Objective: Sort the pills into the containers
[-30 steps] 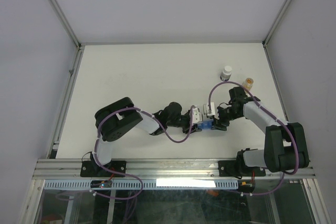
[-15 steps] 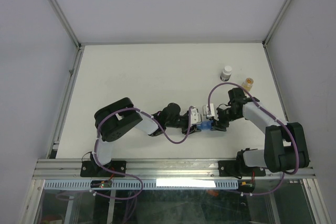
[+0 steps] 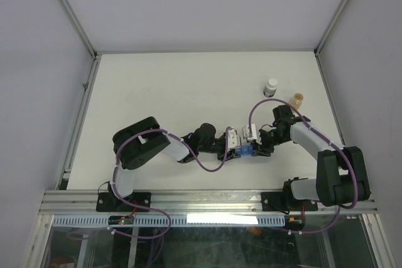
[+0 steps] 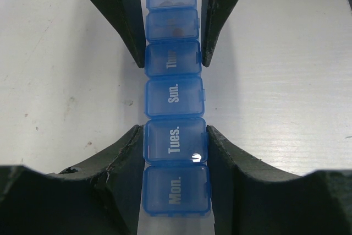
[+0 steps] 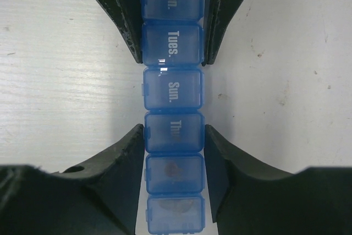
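Pill organizer (image 4: 174, 97), lids shut, is lying flat near the desk's (image 3: 176, 86) near edge, right of middle. It looks light, stiff and slick, best gripped across its narrow sides. Left pincer (image 4: 175, 133) is clamping the Tues. cell, right pincer (image 5: 174, 131) the Thu. cell, forearms stretching low, facing each other. Beyond, a white-capped bottle (image 3: 271, 86) is standing.

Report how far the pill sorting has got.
Done: every lid on the pill organizer looks shut; dark shapes show through two end compartments. In hand: the left gripper and right gripper both clamp it. Remaining: cannot tell; the other compartments' contents are hidden.
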Robot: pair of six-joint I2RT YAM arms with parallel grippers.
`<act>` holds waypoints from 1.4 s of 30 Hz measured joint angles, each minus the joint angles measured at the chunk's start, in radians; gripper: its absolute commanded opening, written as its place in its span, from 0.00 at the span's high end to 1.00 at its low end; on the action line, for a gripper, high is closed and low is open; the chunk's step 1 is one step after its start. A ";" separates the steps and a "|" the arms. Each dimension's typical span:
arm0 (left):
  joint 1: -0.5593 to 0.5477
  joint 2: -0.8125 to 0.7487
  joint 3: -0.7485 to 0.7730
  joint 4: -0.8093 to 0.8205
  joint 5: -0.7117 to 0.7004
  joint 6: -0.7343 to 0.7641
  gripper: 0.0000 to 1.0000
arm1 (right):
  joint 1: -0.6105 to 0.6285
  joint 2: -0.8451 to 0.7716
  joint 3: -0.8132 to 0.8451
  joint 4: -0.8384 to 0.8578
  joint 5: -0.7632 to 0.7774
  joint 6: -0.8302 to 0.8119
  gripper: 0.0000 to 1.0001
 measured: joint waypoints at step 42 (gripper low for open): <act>0.000 -0.026 -0.013 -0.002 0.085 0.013 1.00 | -0.085 -0.038 0.080 0.130 0.002 0.426 0.55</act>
